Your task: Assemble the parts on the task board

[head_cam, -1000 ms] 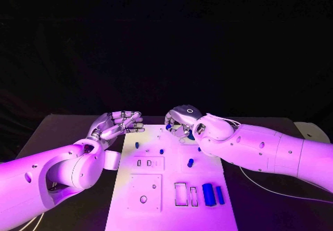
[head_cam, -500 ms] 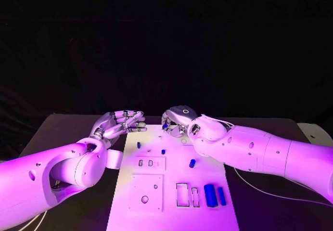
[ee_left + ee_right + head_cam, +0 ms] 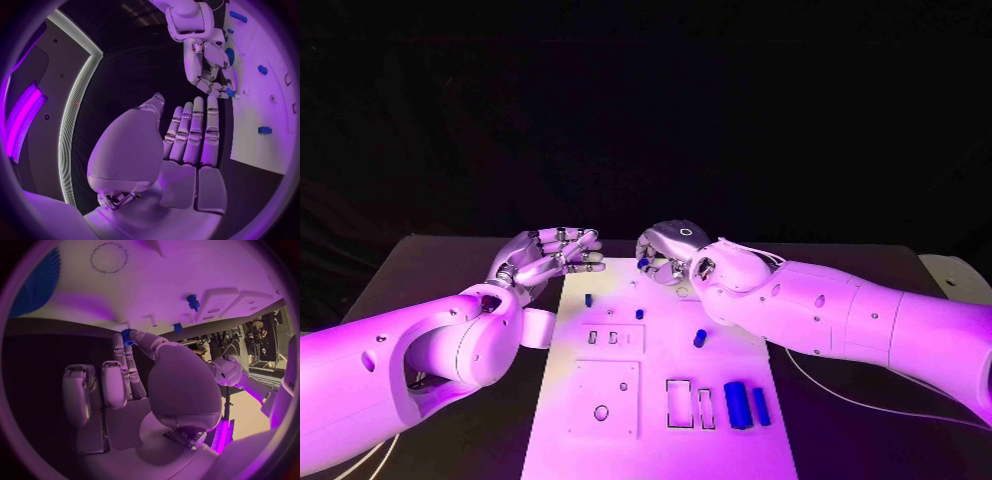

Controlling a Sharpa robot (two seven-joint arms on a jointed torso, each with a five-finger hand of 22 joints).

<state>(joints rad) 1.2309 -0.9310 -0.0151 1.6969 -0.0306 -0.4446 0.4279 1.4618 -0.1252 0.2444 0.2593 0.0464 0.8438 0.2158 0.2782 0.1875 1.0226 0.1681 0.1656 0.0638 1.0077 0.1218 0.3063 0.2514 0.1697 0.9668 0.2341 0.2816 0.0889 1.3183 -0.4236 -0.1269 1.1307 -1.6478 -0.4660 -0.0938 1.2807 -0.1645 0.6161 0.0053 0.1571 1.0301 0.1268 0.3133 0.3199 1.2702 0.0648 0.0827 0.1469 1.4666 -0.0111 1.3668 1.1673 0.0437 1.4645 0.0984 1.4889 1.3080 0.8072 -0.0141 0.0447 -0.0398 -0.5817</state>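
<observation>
The right hand (image 3: 672, 252) pinches a small blue part (image 3: 127, 335) at its fingertips over the far edge of the task board (image 3: 661, 400), nearer it than the left hand (image 3: 548, 254), which hovers released and holding nothing beside the board's left side.

Robotics lab: black-draped table (image 3: 444, 262) (white task board (image 3: 661, 420)).

Violet light throughout — black backdrop, wrist views fisheye-bent.
</observation>
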